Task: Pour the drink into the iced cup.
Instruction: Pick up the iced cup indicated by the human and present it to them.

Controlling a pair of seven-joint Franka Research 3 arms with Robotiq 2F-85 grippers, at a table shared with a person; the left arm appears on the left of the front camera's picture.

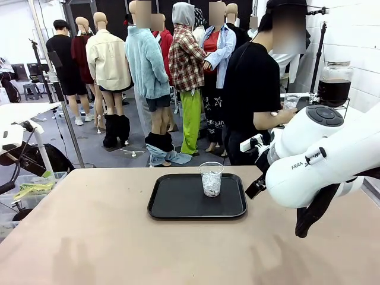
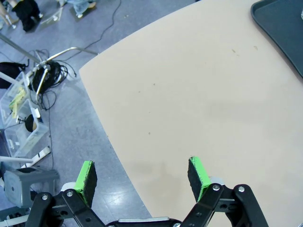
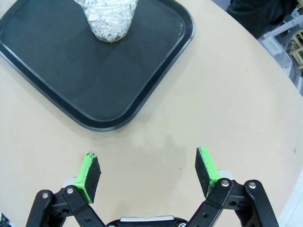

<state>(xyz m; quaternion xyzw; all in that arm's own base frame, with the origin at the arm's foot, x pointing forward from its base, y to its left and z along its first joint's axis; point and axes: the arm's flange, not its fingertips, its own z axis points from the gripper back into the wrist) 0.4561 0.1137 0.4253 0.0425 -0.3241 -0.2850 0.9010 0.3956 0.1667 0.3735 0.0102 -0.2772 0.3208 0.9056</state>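
Observation:
The iced cup (image 1: 211,178), clear plastic and about three-quarters full of ice, stands upright just right of centre on a black tray (image 1: 178,205) in the middle of the tan table. In the right wrist view my right gripper (image 3: 147,163) hangs open over bare table just short of the tray (image 3: 71,71), with the cup (image 3: 110,19) beyond it. My left gripper (image 2: 142,169) is open too, above the table's left edge, and the tray's corner (image 2: 284,28) lies far off. Dark drink fills a glass jar (image 1: 333,90) at the far right, where a person in black holds a clear cup (image 1: 291,102).
My right arm's white body (image 1: 320,160) bulks over the table's right side. Clear storage bins (image 2: 19,123) and cables lie on the floor past the left edge. The table curves away on the right near the person.

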